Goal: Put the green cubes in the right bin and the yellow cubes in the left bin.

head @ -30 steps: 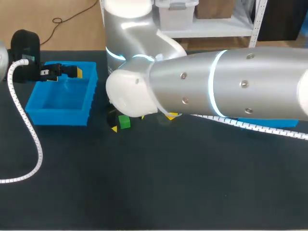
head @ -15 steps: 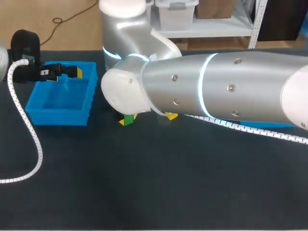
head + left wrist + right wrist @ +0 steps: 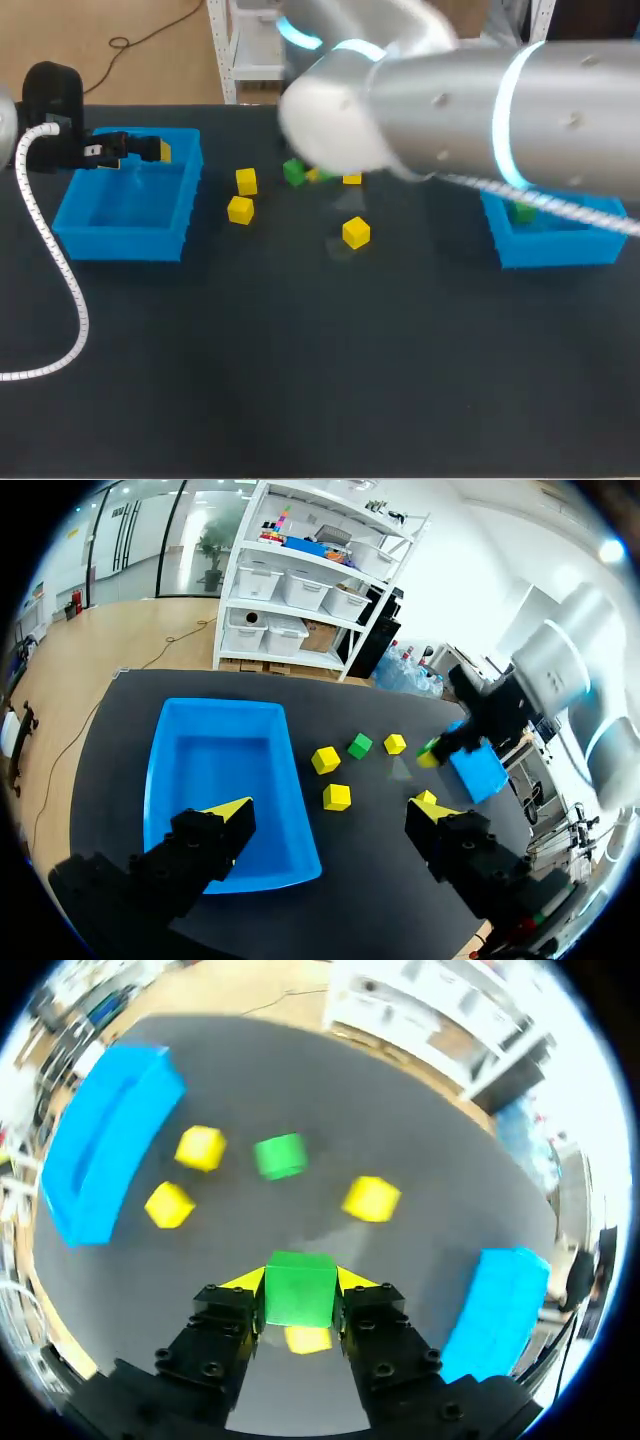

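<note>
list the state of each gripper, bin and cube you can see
left bin, no cubes seen inside
right bin, one green cube inside
left gripper, open, holding nothing
right gripper, shut on held green cube
loose green cube, on the table
yellow cubes, four, on the table

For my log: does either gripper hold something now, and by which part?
The right gripper holds a green cube, clamped by two opposite side faces. The left gripper is open and holds nothing.
</note>
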Tool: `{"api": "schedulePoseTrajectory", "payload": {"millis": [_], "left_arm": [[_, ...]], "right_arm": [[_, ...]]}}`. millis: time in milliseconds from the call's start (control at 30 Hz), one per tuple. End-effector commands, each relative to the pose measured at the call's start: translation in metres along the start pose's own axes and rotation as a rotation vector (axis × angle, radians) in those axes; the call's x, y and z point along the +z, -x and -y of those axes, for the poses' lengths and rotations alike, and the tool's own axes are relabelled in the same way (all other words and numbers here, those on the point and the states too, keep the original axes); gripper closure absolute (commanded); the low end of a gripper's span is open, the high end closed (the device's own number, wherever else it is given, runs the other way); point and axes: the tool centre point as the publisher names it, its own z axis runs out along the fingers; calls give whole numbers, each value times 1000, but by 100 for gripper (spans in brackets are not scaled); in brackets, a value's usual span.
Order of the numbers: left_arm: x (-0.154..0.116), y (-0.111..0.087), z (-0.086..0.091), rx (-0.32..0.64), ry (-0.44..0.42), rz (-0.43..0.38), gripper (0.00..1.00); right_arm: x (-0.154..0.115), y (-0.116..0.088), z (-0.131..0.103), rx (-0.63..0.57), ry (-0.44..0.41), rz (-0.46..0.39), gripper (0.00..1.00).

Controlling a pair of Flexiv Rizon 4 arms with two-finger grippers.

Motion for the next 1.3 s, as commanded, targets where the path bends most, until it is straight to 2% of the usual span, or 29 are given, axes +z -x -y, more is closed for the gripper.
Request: {"api": "schedulePoseTrajectory", "payload": {"millis": [33,233,367,567,767,800,833,867,967,1067,1300], "left_arm": [[0,-1,-2,2,-10,7,0],[0,-1,-2,2,-10,7,0],[0,-1,-2,2,-10,7,0],[0,-1,-2,2,-10,7,0],[0,-1,-2,2,-10,7,0],[0,-1,-2,2,-10,7,0],[0,-1,-2,2,-10,7,0],[0,-1,-2,2,-10,7,0],[0,-1,-2,2,-10,7,0],[0,-1,-2,2,-10,7,0],[0,-1,-2,2,-10,7,0]], "right_arm": [[-35,-34,101,185,37,248,100],[-51,-52,194,413,-15,292,100],[-55,-71,235,534,-16,298,100],[-38,-107,262,632,-30,243,100],[-17,-134,265,663,-25,173,100],[-16,-135,265,666,-31,165,83],[-15,-135,265,661,-31,161,23],[-15,-134,266,653,-40,167,0],[-23,-124,261,626,-54,186,0],[-35,-105,249,562,-69,221,0],[-67,-38,192,270,-55,285,0]]}}
